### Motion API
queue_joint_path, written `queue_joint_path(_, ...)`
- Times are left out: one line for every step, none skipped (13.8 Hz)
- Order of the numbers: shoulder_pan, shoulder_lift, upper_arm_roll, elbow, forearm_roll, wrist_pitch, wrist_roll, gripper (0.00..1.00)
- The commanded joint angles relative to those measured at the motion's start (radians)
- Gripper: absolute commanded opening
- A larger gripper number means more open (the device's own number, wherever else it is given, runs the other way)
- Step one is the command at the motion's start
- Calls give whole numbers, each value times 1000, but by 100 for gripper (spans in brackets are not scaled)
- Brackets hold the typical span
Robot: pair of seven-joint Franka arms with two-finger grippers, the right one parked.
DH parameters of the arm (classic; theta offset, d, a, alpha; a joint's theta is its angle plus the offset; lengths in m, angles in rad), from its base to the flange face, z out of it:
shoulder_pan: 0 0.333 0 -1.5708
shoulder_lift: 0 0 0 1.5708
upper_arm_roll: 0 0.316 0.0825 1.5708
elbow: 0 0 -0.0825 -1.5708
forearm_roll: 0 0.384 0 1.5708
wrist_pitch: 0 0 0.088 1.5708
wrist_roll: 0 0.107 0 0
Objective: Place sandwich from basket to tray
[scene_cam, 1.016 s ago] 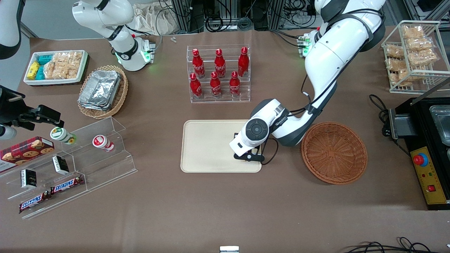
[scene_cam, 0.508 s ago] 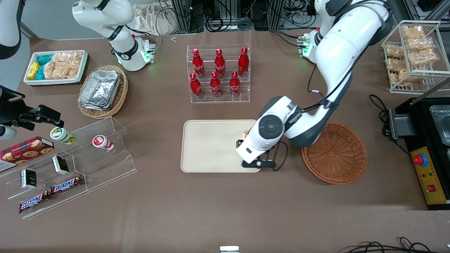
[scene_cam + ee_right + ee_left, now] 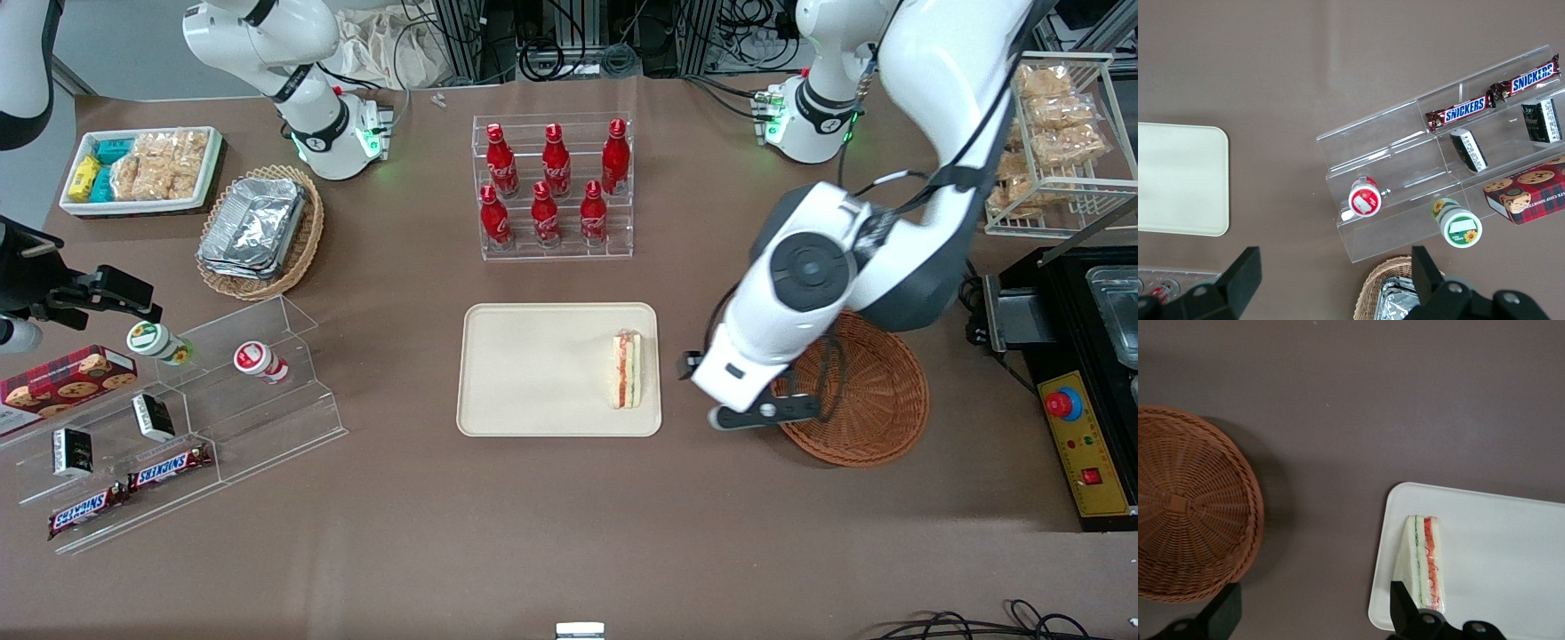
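Front view, read across from the parked arm's end of the bench [image 3: 533, 533] toward the working arm's.

Tray [image 3: 533, 373]: flat on the bench, nearer the front camera than the rack of red bottles [image 3: 553, 188]. Most of its surface is bare.

Sandwich [image 3: 627, 369]: seen lying on the tray, close along the short rim that faces the basket, with its striped cut edge turned upward. In the left wrist view the sandwich [image 3: 1425, 563] is wholly inside the tray [image 3: 1511, 547] rim and nothing is touching it.

Hand [image 3: 757, 411]: raised above the bench, over the gap between tray and basket and overlapping the basket's rim. In the left wrist view the fingers [image 3: 1221, 613] are spread wide apart and nothing is held between them; the hand is released and empty.

Basket [image 3: 849, 391]: upright on the bench beside the tray, partly covered by the arm. In the left wrist view the basket [image 3: 1188, 503] is seen to hold nothing.

Step in hand, as judged: placement is done and the sandwich is let go; the clearing-away phase is indicated. The task appears essentially complete.

Next move, as judged: only a clean withdrawal upward and toward a rest pose is called for, with tray and basket left undisturbed. No regrasp seems needed, since the sandwich is resting stably within the rim.
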Motion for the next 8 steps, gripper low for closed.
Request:
queue_joint_path(75, -49, -8, -25, -14, -43, 1, 100)
queue_joint_path(94, -66, -5, -25, -28, -64, 16, 100)
queue_joint_path(141, -86, -5, -26, -49, -83, 61, 100)
queue_joint_path(192, -106, -8, -26, -81, -104, 147, 100)
queue_joint_path(233, -135, -5, -26, -127, -133, 233, 100)
queue_joint_path(273, -158, -3, -31, -146, -156, 294, 100)
queue_joint_path(300, -174, -3, -34, -146, -187, 336, 100)
queue_joint_path(323, -180, -3, -34, -140, -215, 387, 100)
